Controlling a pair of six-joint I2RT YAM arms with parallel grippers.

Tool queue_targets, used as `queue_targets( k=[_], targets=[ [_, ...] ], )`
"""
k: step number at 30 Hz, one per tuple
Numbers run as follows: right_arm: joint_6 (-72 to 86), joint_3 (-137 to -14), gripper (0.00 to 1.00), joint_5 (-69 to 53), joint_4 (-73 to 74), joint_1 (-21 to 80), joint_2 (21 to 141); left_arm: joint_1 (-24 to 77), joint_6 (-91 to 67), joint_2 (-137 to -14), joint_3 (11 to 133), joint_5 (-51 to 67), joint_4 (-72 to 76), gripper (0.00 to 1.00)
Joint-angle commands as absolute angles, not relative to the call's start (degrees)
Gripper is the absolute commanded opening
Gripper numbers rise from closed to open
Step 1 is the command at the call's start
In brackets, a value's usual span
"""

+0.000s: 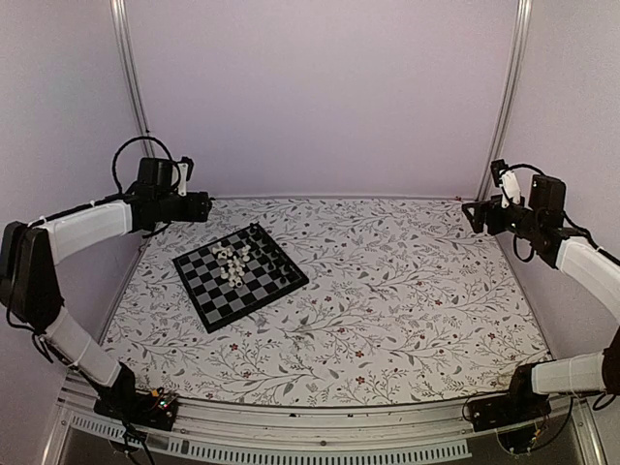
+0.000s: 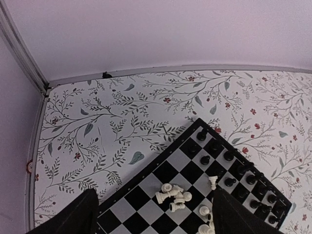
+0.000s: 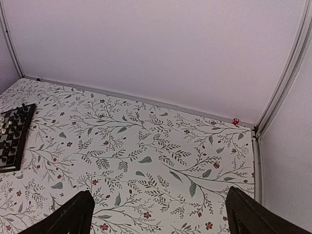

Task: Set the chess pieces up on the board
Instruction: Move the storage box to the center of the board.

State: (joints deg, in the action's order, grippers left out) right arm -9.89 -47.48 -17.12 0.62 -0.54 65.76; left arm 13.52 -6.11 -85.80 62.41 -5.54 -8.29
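The small black and grey chessboard [image 1: 240, 274] lies turned at an angle on the left half of the table. Cream-white pieces [image 1: 232, 262] lie heaped near its middle; in the left wrist view they show as a toppled cluster [image 2: 174, 196]. Black pieces [image 2: 229, 168] stand in rows along the board's far right edge. The board [image 2: 156, 190] fills the lower part of the left wrist view. My left gripper [image 1: 201, 205] hangs open and empty high up, to the left of the board's far corner. My right gripper [image 1: 472, 215] is open and empty at the far right, far from the board [image 3: 12, 141].
A floral-patterned cloth [image 1: 387, 291] covers the table. Pale walls with metal corner posts [image 1: 504, 97] enclose the back and sides. A metal rail [image 1: 310, 431] runs along the near edge between the arm bases.
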Motion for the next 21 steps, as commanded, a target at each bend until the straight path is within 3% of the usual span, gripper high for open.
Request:
queue_targets(
  k=[1, 14, 21],
  targets=[
    [-11.4, -45.6, 0.98, -24.7, -1.9, -1.5, 66.4, 8.2, -8.8, -94.2, 70.7, 1.5, -14.4, 0.79],
    [-25.9, -43.4, 0.94, -45.5, 4.2, -2.3, 67.0, -3.3, -10.9, -117.5, 93.4, 7.7, -27.8, 0.55],
    [-28.9, -43.6, 0.93, -48.8, 6.2, -2.4, 68.5, -7.5, -10.1, -122.7, 96.4, 10.9, -31.0, 0.25]
  ],
)
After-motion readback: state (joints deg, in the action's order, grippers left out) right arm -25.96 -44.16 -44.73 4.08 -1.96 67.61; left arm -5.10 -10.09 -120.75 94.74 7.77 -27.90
